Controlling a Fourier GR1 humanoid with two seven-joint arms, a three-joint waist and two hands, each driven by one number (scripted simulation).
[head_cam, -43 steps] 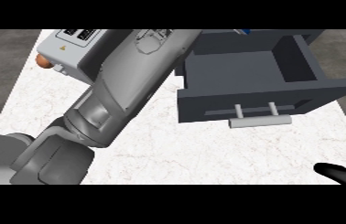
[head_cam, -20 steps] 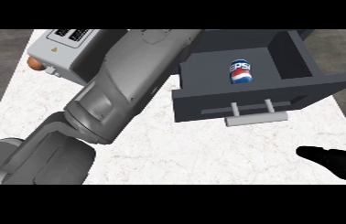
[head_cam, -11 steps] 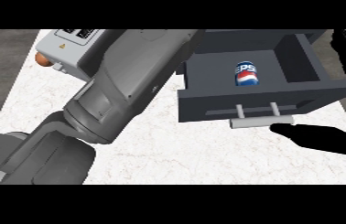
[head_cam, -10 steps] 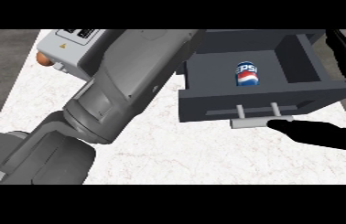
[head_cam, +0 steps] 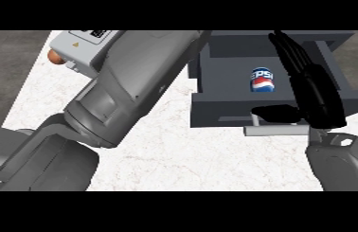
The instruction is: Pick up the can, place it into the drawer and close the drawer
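Note:
A blue, red and white can point(head_cam: 262, 79) lies inside the open dark grey drawer point(head_cam: 224, 108), touched by neither hand. My right hand point(head_cam: 318, 96) is open, its straight fingers stretched up over the drawer's right side. Its thumb point(head_cam: 276, 113) lies across the drawer's front, just above the pale handle point(head_cam: 272, 130). My left forearm point(head_cam: 133, 84) crosses the view from lower left to the top. It hides only the drawer unit's far left corner, and the left hand itself is out of view.
A white appliance point(head_cam: 80, 49) stands at the counter's upper left, with a small orange object point(head_cam: 56, 58) beside it. The white marble counter point(head_cam: 196, 165) lies bare in front of the drawer.
The can has come into sight inside the drawer. My right hand has risen from the lower right edge to the drawer's front, fingers now over its right side.

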